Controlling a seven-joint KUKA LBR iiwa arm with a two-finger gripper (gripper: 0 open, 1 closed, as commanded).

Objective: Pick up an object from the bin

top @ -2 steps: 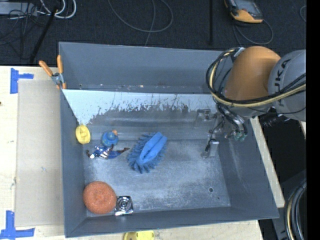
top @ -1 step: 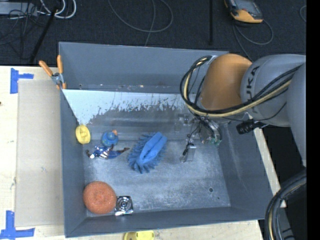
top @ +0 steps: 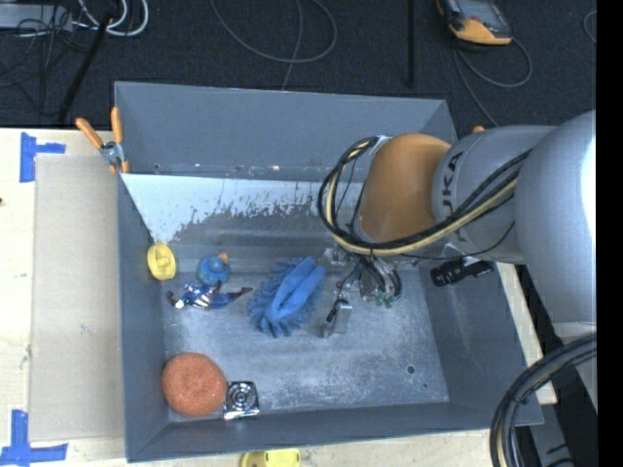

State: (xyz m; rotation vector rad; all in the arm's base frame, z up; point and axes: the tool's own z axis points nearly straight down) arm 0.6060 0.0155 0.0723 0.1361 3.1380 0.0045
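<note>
My gripper [top: 337, 316] hangs low in the middle of the bin, just above the floor, under the arm's orange cover. Directly to its left lies a blue, ridged, glove-like soft thing [top: 287, 295], stretched diagonally; the gripper stands beside its right edge, and I cannot tell whether they touch. Nothing shows in the gripper's grasp.
Further left lie a small blue figure with an orange top and shiny foil [top: 209, 282] and a yellow cap-like piece [top: 161, 261] by the left wall. An orange round scrubber [top: 194, 383] and a small metal clip [top: 240, 398] sit at the front left corner.
</note>
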